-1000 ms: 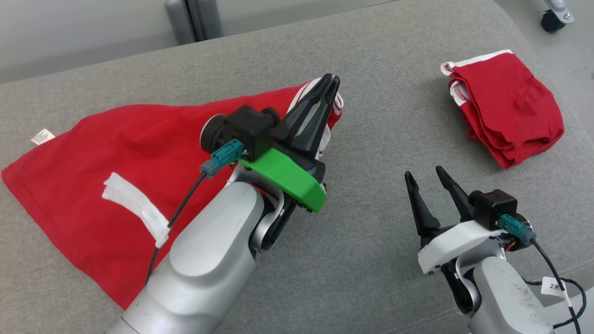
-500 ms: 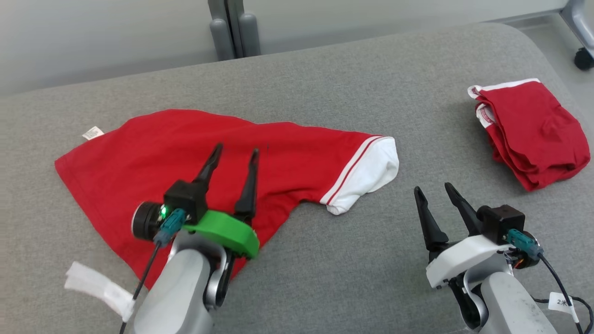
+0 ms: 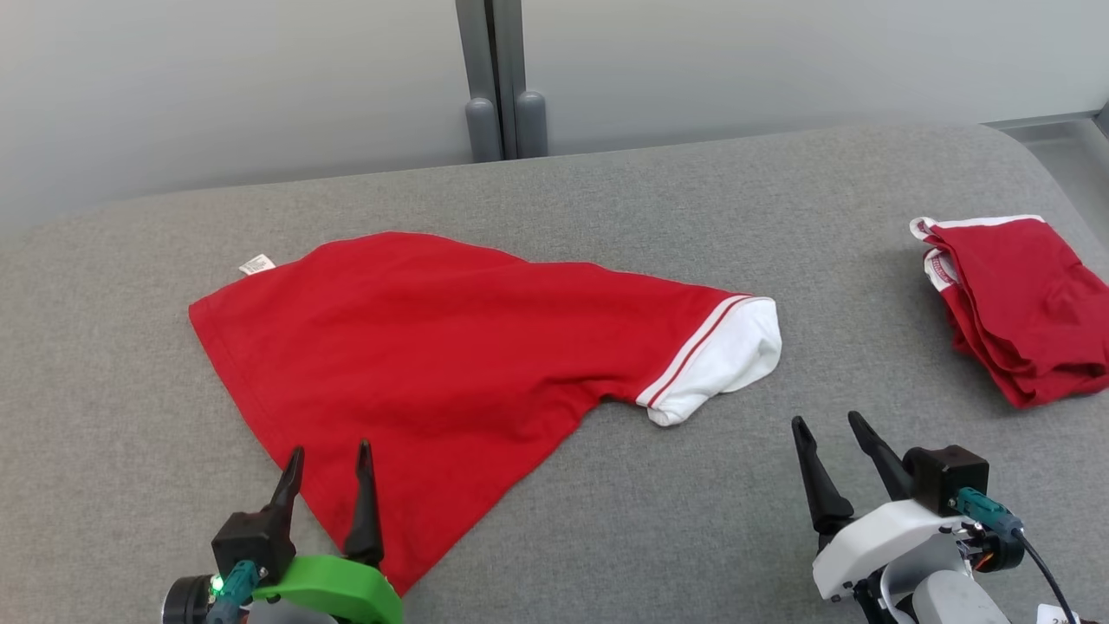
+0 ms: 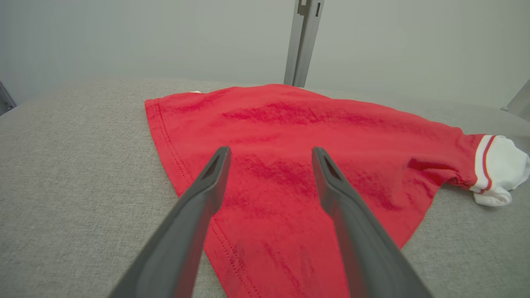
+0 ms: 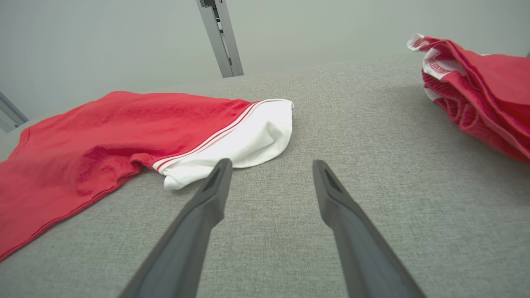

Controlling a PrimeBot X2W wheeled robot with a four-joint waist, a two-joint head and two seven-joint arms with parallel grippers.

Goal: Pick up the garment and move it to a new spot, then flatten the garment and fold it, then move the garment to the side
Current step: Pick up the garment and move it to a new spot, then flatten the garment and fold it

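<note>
A red garment (image 3: 433,347) with a white, red-striped sleeve end (image 3: 723,360) lies spread on the grey cushioned surface (image 3: 658,208). A small white label (image 3: 256,264) pokes out at its far left corner. My left gripper (image 3: 331,452) stands open at the lower left, over the garment's near corner (image 4: 281,231), holding nothing. At the lower right my right gripper (image 3: 830,425) is open over bare grey fabric, just in front of the white sleeve end (image 5: 244,140) and apart from it.
A second red garment (image 3: 1022,303), folded with white trim, rests near the surface's right edge (image 5: 476,91). A grey wall with a vertical post (image 3: 494,78) runs behind the far edge. Bare fabric lies between the two garments.
My left gripper has let go of the sleeve, opened and drawn back to the lower left. The garment now lies spread out. The camera has tilted up, shifting the whole picture down.
</note>
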